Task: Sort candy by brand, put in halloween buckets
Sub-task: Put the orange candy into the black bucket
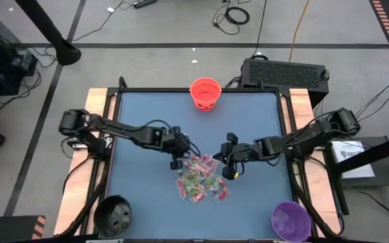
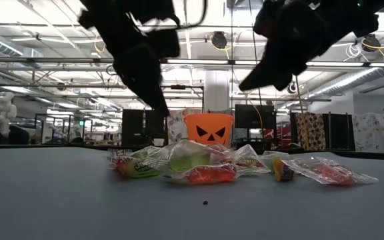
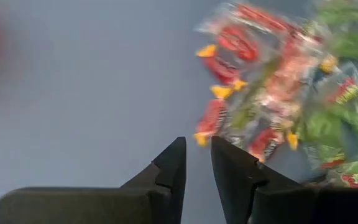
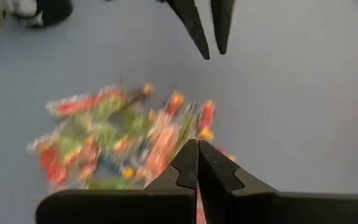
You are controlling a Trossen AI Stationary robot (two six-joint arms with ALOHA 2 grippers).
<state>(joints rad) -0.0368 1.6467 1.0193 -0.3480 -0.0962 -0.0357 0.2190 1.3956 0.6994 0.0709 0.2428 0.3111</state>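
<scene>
The candy (image 1: 201,179) lies in a loose pile of red and green wrapped sweets on the blue table, about at the centre, only a little toward the near edge. My left gripper (image 1: 176,164) hangs just off the pile's far-left side, above the table. Its fingers (image 3: 197,146) stand a little apart with nothing between them. My right gripper (image 1: 235,173) hovers over the pile's right edge, shut (image 4: 197,144) and holding nothing. The orange bucket (image 1: 205,92) stands at the far edge's middle. The black bucket (image 1: 112,214) is at the near left corner, the purple bucket (image 1: 290,219) at the near right.
Bare blue table (image 1: 147,182) lies left of the pile and between the pile and the orange bucket. Wooden strips (image 1: 94,108) run along both sides. A black box (image 1: 286,71) sits beyond the far right corner.
</scene>
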